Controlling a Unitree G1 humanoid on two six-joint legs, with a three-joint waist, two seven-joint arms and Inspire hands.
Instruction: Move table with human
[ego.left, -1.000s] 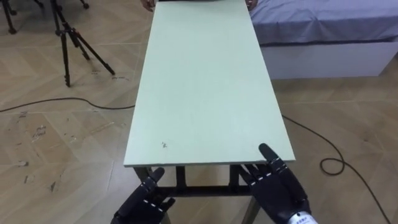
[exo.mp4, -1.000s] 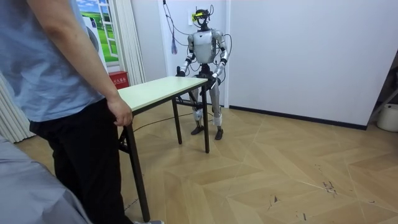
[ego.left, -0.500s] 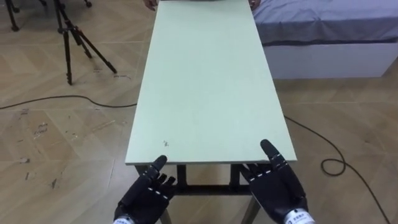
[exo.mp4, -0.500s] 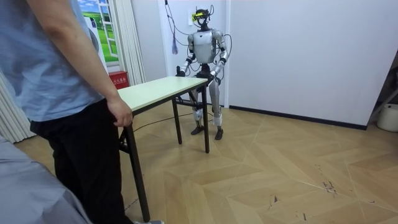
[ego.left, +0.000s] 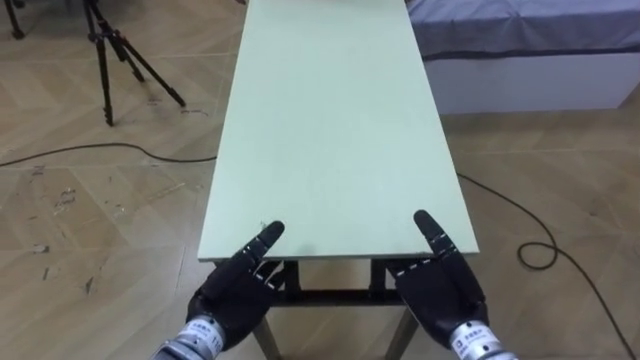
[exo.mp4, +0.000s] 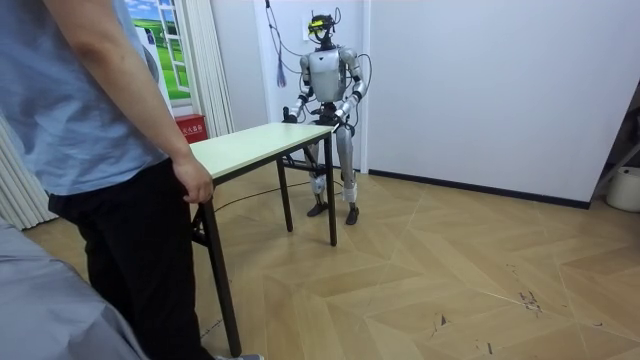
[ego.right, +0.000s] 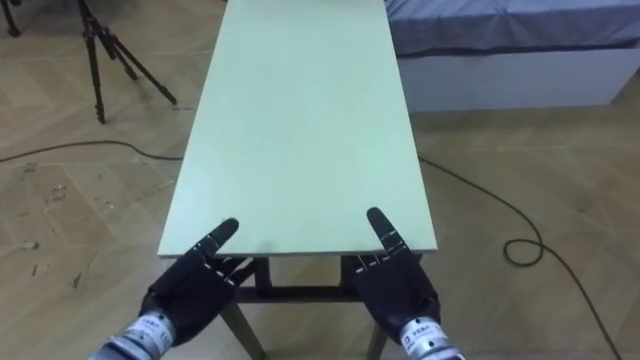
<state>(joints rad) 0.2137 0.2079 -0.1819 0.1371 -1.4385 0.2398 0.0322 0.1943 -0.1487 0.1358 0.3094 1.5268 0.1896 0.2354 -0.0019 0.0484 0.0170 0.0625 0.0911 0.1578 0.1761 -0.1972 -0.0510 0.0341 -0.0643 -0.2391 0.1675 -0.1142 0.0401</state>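
Left eye view
Table: a long table (ego.left: 330, 120) with a pale green top runs from the lower centre up to the top edge of the frame. Its dark frame shows under the near short edge.
Left hand: the left hand (ego.left: 238, 292) is at the lower left, at the near short edge close to that corner. It sits partly below the top, and I cannot tell whether it grips the edge or lies loose.
Right hand: the right hand (ego.left: 440, 292) is at the lower right, at the same edge close to the other corner. Here too I cannot tell whether it grips.
Surroundings: a black tripod (ego.left: 110, 55) stands on the wood floor at the upper left. A bed (ego.left: 530, 50) with a grey-blue cover is at the upper right, just beside the table's long side.

Right eye view
Layout: the same. The table stands in the middle, one hand at each lower corner of its top, the tripod upper left, the bed upper right.

Room view
Robot: it stands upright at the table's far short end, near a white wall, with both hands at that end.
Person: a person (exo.mp4: 100, 150) in a blue shirt and dark trousers stands in the left foreground. The person's hand (exo.mp4: 192, 183) rests on the table's near corner.
Table legs: they reach down to the floor.
Behind: a red box (exo.mp4: 190, 127) sits by the wall at the left.
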